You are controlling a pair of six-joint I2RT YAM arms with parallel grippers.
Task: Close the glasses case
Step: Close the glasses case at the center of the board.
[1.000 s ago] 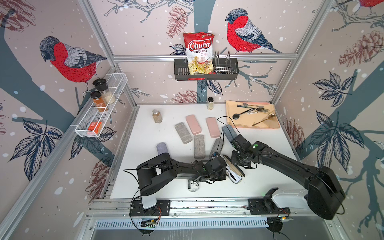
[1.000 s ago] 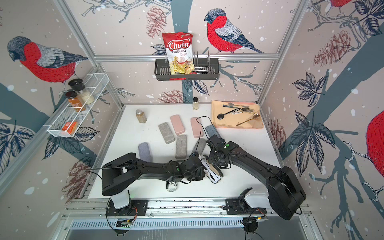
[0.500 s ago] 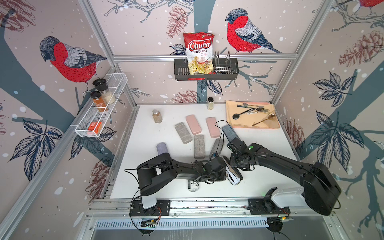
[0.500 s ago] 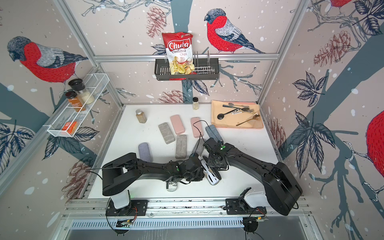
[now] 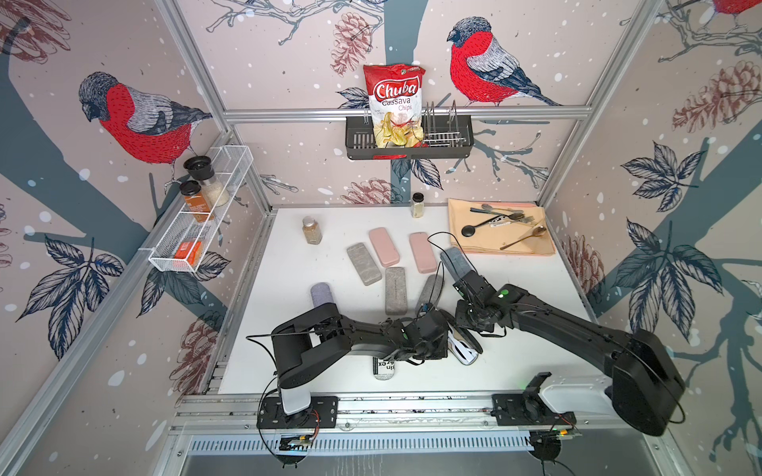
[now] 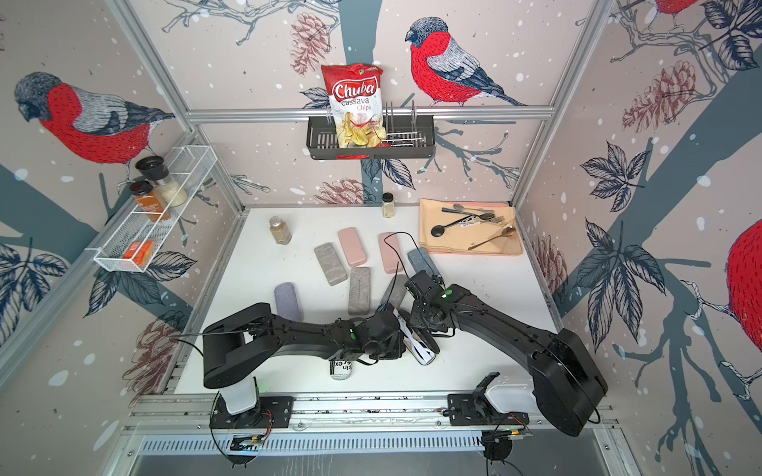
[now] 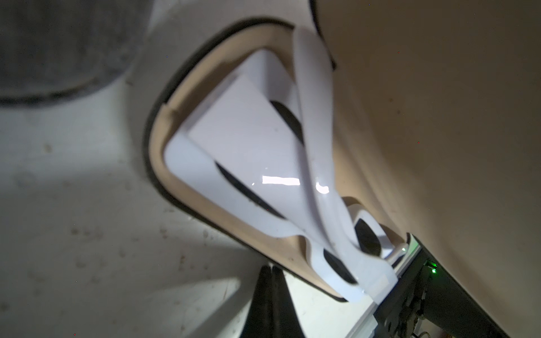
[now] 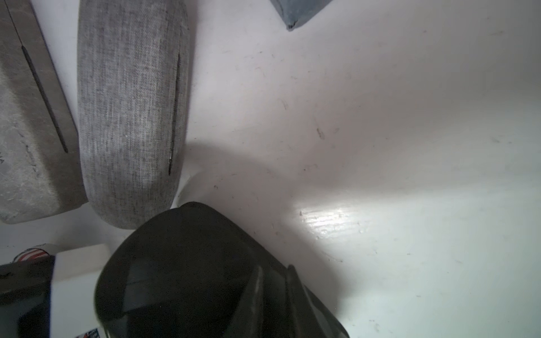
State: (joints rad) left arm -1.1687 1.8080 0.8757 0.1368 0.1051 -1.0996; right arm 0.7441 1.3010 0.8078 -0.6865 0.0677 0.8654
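The black glasses case (image 5: 465, 353) lies open at the table's front centre, under both wrists in both top views. White glasses (image 7: 257, 164) rest in its tan-lined tray (image 7: 159, 137). The lid (image 8: 181, 269) leans low over the tray, its tan inside (image 7: 424, 117) close above the glasses. My left gripper (image 7: 270, 273) is shut, empty, with its tips against the tray's rim. My right gripper (image 8: 273, 276) rests on the lid's outer edge. Its fingers stand slightly apart, and whether they pinch the lid does not show.
Several closed cases lie behind: a grey fabric one (image 8: 131, 117) just beyond the lid, a stone-grey one (image 5: 395, 290), pink ones (image 5: 383, 246), a lilac one (image 5: 321, 293) and a blue-grey one (image 5: 455, 260). A printed case (image 5: 383, 369) lies under my left arm. A cloth (image 5: 532, 247) with cutlery lies back right.
The lid has come down closer over the tray. My right wrist has barely moved, and its fingers have parted a little. The left arm has not moved.
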